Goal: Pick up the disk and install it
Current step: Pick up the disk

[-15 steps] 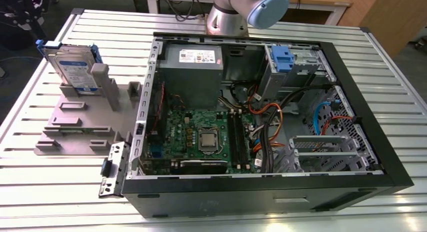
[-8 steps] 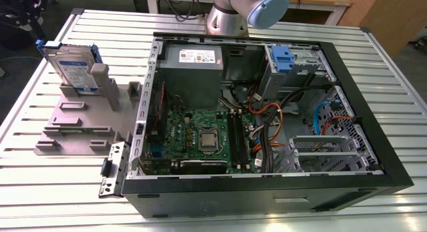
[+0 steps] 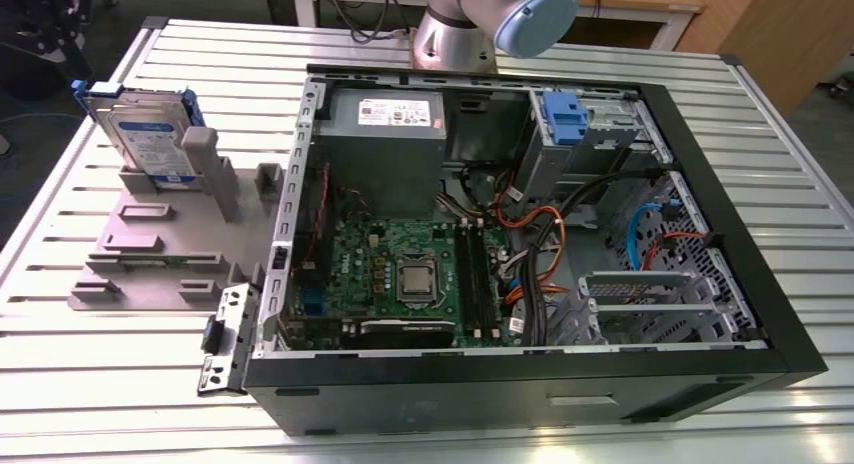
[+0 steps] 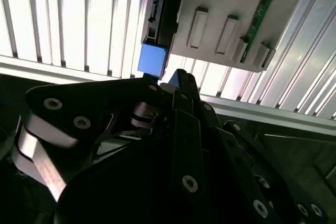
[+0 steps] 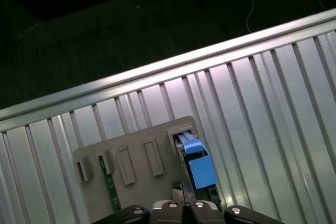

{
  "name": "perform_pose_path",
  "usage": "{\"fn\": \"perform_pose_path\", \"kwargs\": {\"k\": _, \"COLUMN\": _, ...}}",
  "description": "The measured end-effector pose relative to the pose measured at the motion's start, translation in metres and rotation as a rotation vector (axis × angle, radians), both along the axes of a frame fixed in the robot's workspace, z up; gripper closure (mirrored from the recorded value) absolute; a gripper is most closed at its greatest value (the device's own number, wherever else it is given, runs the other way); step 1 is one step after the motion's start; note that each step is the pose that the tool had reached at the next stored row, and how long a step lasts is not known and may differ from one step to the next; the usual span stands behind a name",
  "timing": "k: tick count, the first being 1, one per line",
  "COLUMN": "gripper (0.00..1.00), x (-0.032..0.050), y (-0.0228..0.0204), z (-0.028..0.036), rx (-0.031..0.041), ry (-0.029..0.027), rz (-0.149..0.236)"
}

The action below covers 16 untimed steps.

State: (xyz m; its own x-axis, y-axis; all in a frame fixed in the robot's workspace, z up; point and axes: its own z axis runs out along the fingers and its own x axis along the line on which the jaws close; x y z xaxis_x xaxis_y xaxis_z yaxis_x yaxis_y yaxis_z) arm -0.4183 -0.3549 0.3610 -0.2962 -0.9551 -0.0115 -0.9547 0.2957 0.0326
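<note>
The disk (image 3: 144, 134) stands on edge in a slot at the far end of a grey fixture (image 3: 147, 254), at the exterior view's left. It is silver with a white-and-blue label and blue side rails. In the first wrist view I look down on the disk's blue rail (image 5: 195, 163), with the gripper (image 5: 184, 206) just at the picture's edge beside it. In the second wrist view the gripper's dark linkage (image 4: 178, 85) ends close to the disk's blue rail end (image 4: 152, 59). No contact with the disk can be made out.
An open computer case (image 3: 747, 314) lies on the slatted metal table (image 3: 120, 384), with the motherboard, cables, a grey power supply box (image 3: 387, 134) and an upright silver cage with a blue latch (image 3: 567, 119) inside. The arm's base (image 3: 461, 34) stands behind the case.
</note>
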Motion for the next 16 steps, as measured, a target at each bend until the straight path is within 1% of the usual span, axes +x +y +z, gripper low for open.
{"fn": "perform_pose_path", "kwargs": {"k": 3, "gripper": 0.89, "x": 0.0, "y": 0.0, "z": -0.0003, "rx": 0.0, "ry": 0.0, "rz": 0.049}}
{"fn": "perform_pose_path", "kwargs": {"k": 5, "gripper": 0.89, "x": 0.0, "y": 0.0, "z": -0.0004, "rx": -0.0001, "ry": -0.0005, "rz": 0.071}}
{"fn": "perform_pose_path", "kwargs": {"k": 7, "gripper": 0.89, "x": 0.0001, "y": 0.0012, "z": -0.0005, "rx": 0.0, "ry": -0.0013, "rz": 0.078}}
{"fn": "perform_pose_path", "kwargs": {"k": 11, "gripper": 0.89, "x": 0.0002, "y": 0.0049, "z": -0.0006, "rx": -0.0001, "ry": -0.0015, "rz": 0.088}}
{"fn": "perform_pose_path", "kwargs": {"k": 16, "gripper": 0.89, "x": 0.0002, "y": 0.0066, "z": -0.0006, "rx": -0.0002, "ry": -0.0021, "rz": 0.116}}
